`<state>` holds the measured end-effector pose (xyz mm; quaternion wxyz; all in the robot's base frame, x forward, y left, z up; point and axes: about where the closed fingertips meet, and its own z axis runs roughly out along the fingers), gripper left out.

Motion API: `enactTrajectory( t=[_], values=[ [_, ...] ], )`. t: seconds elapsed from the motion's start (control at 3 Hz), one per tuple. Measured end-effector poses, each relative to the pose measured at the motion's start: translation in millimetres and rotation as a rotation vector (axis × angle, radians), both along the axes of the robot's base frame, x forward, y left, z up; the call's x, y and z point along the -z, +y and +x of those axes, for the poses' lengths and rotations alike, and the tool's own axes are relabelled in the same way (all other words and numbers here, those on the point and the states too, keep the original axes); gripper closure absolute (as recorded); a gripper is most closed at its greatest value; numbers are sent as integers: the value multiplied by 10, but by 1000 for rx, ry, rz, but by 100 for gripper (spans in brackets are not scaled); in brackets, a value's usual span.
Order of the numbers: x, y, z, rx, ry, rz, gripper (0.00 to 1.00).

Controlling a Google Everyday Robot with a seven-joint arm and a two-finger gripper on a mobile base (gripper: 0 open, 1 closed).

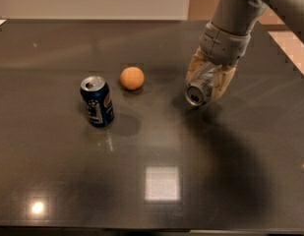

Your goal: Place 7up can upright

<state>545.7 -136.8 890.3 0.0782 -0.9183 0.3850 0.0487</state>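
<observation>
The 7up can (pixel 197 92) is a silver can held between the fingers of my gripper (pixel 206 85). It is tilted, with its silver top facing the camera and slightly down, just above the dark table (pixel 156 171). The gripper hangs from the grey arm at the upper right and is shut on the can. Most of the can's body is hidden by the tan fingers (pixel 193 68).
A dark blue Pepsi can (pixel 97 101) stands upright at the left middle. An orange ball (pixel 132 78) lies between it and the gripper. The table's right edge runs near the arm; a light patch reflects at the front centre.
</observation>
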Motion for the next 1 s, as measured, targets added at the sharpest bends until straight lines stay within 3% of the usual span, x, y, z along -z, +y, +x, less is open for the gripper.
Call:
enactTrajectory(
  t=[0.33, 1.0],
  values=[
    [-157, 157, -33, 121, 56, 136, 100],
    [-367, 325, -225, 331, 235, 437, 100]
  ],
)
